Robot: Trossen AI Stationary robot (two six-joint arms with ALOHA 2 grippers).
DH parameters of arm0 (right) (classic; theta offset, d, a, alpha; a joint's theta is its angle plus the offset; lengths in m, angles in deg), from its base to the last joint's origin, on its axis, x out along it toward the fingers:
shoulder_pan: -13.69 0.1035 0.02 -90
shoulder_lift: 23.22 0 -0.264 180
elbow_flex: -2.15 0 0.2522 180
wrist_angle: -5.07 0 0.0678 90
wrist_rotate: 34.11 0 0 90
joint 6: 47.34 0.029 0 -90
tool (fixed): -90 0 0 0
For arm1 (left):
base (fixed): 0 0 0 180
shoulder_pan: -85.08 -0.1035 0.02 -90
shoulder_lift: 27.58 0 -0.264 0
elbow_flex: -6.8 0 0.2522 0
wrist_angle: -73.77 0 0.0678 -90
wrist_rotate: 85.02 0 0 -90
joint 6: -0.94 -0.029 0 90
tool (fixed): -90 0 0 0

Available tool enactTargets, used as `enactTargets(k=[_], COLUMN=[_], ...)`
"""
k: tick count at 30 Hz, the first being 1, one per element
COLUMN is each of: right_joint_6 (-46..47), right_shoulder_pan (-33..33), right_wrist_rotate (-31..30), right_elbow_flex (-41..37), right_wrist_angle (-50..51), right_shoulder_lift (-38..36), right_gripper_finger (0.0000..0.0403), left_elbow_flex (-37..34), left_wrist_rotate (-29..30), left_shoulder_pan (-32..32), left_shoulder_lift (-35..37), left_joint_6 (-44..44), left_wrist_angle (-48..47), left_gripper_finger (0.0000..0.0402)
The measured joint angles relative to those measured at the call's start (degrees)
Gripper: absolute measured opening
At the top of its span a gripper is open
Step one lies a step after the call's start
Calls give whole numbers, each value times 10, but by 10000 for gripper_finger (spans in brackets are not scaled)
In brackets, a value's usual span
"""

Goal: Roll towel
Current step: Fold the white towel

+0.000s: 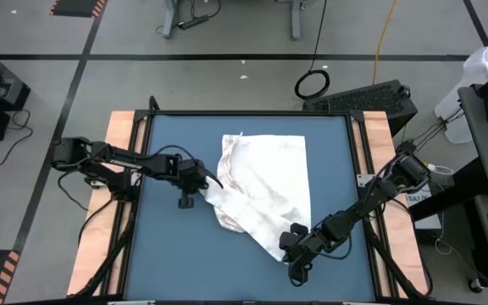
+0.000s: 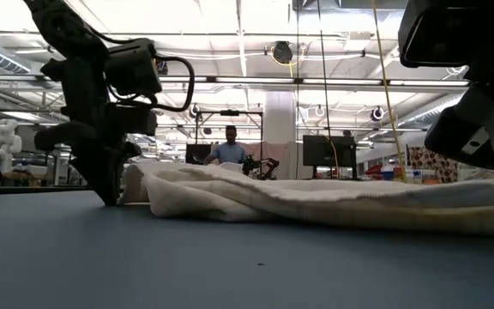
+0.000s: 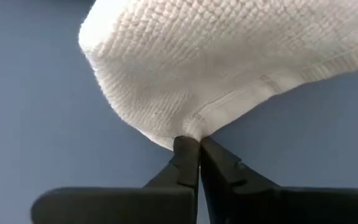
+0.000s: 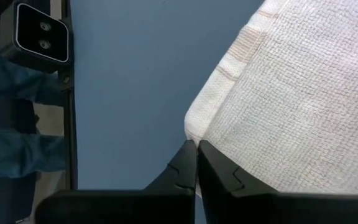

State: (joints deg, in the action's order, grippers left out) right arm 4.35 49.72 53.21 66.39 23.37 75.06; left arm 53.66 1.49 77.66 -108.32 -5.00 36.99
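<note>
The white towel (image 1: 261, 182) lies crumpled on the blue table top (image 1: 168, 246), with its left side bunched into folds. It also shows as a low, wrinkled heap in the low view (image 2: 316, 199). My left gripper (image 1: 213, 184) is at the towel's left edge and is shut on it. It also shows in the low view (image 2: 110, 193), down by the table surface. My right gripper (image 1: 285, 247) is at the towel's near right corner and is shut on it. My left gripper pinches a hemmed edge (image 3: 199, 123) on the towel's left side between its two fingertips (image 3: 186, 149), coming from the table's left. The cloth bunches up in a fold just past the fingertips. One layer or several, I cannot tell. My right gripper pinches the towel's near right corner (image 4: 195, 129) between its two fingertips (image 4: 188, 155), where the hemmed border ends. It comes slanting from the table's near right. The rest of the towel spreads away from the fingers over the table.
Wooden rails (image 1: 119, 135) run along the table's left and right sides. Bare blue surface lies to the left and near side of the towel. A person (image 2: 230, 150) stands far off in the room behind. A camera unit (image 4: 41, 31) sits at the table's edge.
</note>
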Motion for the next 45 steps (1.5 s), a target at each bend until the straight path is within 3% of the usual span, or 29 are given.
enactTargets(k=[9,16,24,32,39,45], right_joint_6=[8,59,87,163,246,298], right_shoulder_pan=[0,0,0,4,5,5], right_wrist_rotate=[3,72,78,169,196,193], right_elbow_flex=[0,1,1,1,1,1], right_wrist_angle=[0,1,1,-2,-5,-18], right_shoulder_lift=[0,-24,-120,-226,-293,-296], right_gripper_finger=[0,0,0,0,0,0], left_elbow_flex=[58,130,189,255,289,290], left_wrist_rotate=[-5,-84,-192,-280,-295,-296], left_shoulder_pan=[9,35,92,169,253,318], left_shoulder_lift=[72,159,219,235,235,234], left_joint_6=[41,135,247,341,435,522], left_wrist_angle=[-120,-213,-215,-206,-175,-141], left_gripper_finger=[2,1,1,0,0,0])
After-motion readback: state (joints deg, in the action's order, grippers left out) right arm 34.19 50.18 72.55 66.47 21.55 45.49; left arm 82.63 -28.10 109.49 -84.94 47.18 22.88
